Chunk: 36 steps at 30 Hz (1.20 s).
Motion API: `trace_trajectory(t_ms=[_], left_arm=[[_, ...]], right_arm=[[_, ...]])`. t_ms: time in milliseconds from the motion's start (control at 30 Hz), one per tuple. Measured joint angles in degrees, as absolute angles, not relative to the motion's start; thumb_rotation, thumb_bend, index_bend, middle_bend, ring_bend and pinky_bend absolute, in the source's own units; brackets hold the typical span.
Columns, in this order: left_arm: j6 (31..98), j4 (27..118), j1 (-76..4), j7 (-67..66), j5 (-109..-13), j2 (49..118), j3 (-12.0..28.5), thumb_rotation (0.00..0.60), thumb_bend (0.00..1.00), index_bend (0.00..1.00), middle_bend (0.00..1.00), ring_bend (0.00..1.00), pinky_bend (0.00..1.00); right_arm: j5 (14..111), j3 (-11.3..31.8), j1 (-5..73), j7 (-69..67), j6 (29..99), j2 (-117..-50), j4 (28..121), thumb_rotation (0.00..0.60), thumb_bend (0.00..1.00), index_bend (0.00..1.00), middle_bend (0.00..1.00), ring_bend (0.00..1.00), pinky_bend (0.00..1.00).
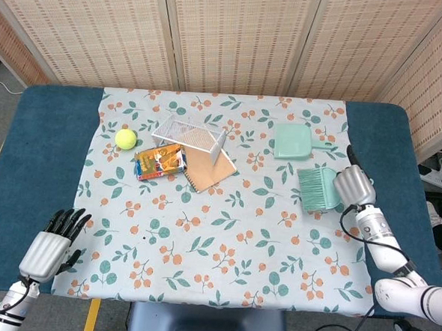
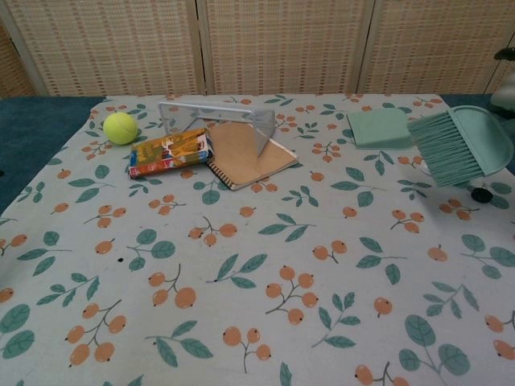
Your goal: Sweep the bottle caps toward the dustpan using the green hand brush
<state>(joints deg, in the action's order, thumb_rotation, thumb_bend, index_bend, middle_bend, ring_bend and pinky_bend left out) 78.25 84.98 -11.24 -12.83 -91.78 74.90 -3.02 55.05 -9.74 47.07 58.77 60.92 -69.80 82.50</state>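
A: The brush is up off the cloth, bristles pointing left, just below the dustpan. One dark bottle cap shows in the chest view, just under the brush head, near the right edge of the table. A white cap lies by the bristles.

B: Risk?

A: The dark cap sits low and close to the edge. A stroke coming down on the wrong side could flick it off the table instead of toward the dustpan. The bristles could also ride over it, since the cap is flat.

B: Hands?

A: The right hand holds the brush by its handle, with the brush head sticking out to its left. The grip itself is hidden behind the back of the hand. The left hand holds nothing, fingers spread, at the near left corner, well apart from everything.
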Motion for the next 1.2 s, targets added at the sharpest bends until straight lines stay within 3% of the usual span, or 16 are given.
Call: trace_trajectory(t_ms=[167,333,400,467,500,567,633,900,1033,1200], left_arm=[[78.51,85.42,-11.19,-12.41,-92.39,74.60,-3.35,0.600,0.39,0.00,0.00,0.00,0.08],[78.54,85.39,-11.20,-12.05,-92.58,74.50,-3.45,0.600,0.39,0.00,0.00,0.00,0.08],[78.44,85.51,-11.25,-11.83,-92.63,74.39,-3.49,0.600,0.39,0.00,0.00,0.00,0.08],[78.49,85.66,-11.22,-11.12,-92.64,73.97,-3.55,0.600,0.39,0.00,0.00,0.00,0.09],[78.56,85.71,-11.21,-10.74,-92.69,73.75,-3.56,0.600,0.39,0.00,0.00,0.00,0.09],[78.78,85.78,-11.17,-10.04,-92.75,73.28,-3.56,0.600,0.40,0.00,0.00,0.00,0.09],[78.98,85.87,-11.06,-9.78,-92.75,73.04,-3.58,0.600,0.40,0.00,0.00,0.00,0.09],[79.76,86.48,-10.72,-9.24,-93.36,72.38,-3.77,0.600,0.40,0.00,0.00,0.00,0.09],[80.49,86.84,-10.53,-9.08,-93.78,72.04,-3.79,0.600,0.40,0.00,0.00,0.00,0.09],[82.02,86.43,-10.51,-6.87,-95.24,71.96,-3.67,0.600,0.39,0.00,0.00,0.00,0.09]], right_arm=[[62.52,-9.52,42.40,42.94,62.92,-68.72,91.72,0.600,0.44,0.97,0.79,0.57,0.00],[68.05,-10.14,37.79,39.95,66.30,-71.59,94.96,0.600,0.45,0.93,0.79,0.57,0.00],[70.01,-10.24,36.02,41.13,67.89,-74.49,94.39,0.600,0.44,0.82,0.75,0.54,0.00],[70.79,-10.08,34.65,41.87,68.78,-78.72,92.68,0.600,0.44,0.63,0.65,0.49,0.00],[70.86,-9.92,34.10,42.33,69.07,-80.75,91.71,0.600,0.43,0.44,0.54,0.45,0.00],[70.66,-9.51,32.99,44.59,69.44,-84.94,89.79,0.600,0.40,0.16,0.39,0.37,0.00],[70.15,-9.12,32.23,47.39,69.45,-86.94,88.89,0.600,0.36,0.00,0.24,0.30,0.00],[67.97,-8.18,30.02,53.24,68.41,-87.24,90.53,0.600,0.27,0.00,0.01,0.13,0.00],[69.31,-8.70,28.90,53.10,70.11,-83.39,94.89,0.600,0.24,0.00,0.00,0.03,0.00],[76.20,-10.15,25.38,46.06,78.08,-76.45,98.82,0.600,0.24,0.00,0.00,0.00,0.00]])
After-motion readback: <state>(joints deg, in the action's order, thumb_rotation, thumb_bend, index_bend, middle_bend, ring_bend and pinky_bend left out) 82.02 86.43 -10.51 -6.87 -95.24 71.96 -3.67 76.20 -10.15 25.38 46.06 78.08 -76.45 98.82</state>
